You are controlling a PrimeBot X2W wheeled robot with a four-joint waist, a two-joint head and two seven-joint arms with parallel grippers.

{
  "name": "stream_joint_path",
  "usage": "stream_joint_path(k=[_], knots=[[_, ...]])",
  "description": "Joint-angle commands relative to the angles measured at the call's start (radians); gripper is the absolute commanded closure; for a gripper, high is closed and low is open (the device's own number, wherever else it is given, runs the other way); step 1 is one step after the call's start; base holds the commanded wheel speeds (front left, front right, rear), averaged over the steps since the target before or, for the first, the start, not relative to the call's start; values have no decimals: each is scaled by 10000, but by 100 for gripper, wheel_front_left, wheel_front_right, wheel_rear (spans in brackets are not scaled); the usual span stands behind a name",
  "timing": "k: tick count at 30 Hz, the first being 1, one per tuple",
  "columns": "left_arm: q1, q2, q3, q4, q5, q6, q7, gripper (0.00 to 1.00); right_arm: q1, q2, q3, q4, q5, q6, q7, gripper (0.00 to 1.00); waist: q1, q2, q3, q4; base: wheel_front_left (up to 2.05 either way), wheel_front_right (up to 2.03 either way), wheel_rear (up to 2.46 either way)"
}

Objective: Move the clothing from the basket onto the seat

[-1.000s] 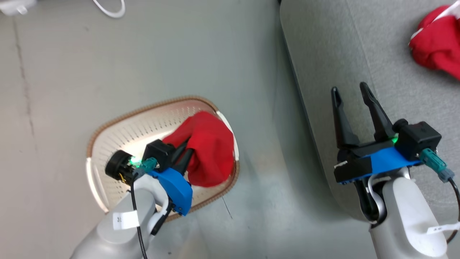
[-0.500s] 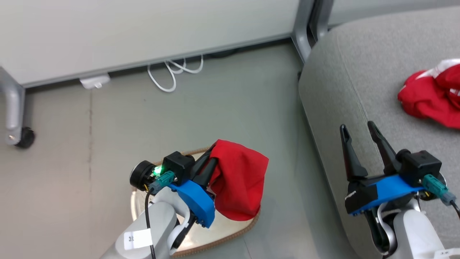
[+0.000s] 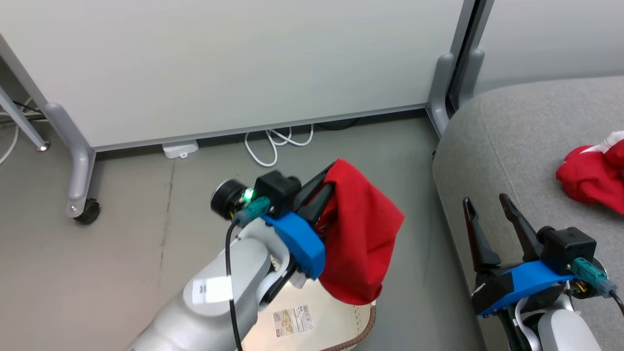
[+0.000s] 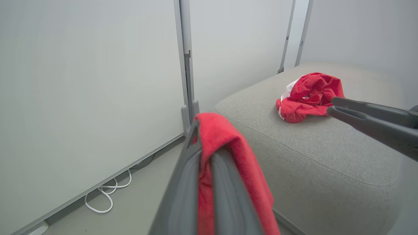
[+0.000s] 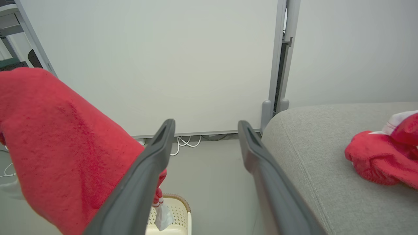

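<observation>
One red garment (image 3: 360, 243) hangs above the basket (image 3: 371, 319), pinched between the closed jaws of the left gripper (image 3: 326, 180). The other garment (image 3: 592, 178) lies on the seat (image 3: 497, 146). The right gripper (image 3: 484, 201) is empty, jaws apart. The hanging hem should probably clear the seat edge before release.

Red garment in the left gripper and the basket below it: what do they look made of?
The held red garment looks like soft matte fleece or terry: fuzzy nap in the wrist views, limp hanging folds. The basket looks like cream moulded plastic, smooth, with regular rows of small holes; its brown rim looks woven, natural or imitation fibre I cannot tell.
</observation>
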State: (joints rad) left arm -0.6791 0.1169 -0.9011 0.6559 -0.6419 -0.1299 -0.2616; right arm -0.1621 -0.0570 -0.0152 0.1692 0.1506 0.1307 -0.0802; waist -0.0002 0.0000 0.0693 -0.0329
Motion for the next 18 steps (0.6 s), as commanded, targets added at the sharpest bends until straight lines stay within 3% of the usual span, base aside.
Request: stream_joint_path(k=[1,18], knots=[[-393,-57,-148,82,-122,-10,20,100,184,3,8,-55,-33,1,43,0,2,0,-177,106,0,0,0],[-2100,-551,-581,830,-1081,21,849,100,522,58,25,-237,36,1,219,0,2,0,-464,194,0,0,0]])
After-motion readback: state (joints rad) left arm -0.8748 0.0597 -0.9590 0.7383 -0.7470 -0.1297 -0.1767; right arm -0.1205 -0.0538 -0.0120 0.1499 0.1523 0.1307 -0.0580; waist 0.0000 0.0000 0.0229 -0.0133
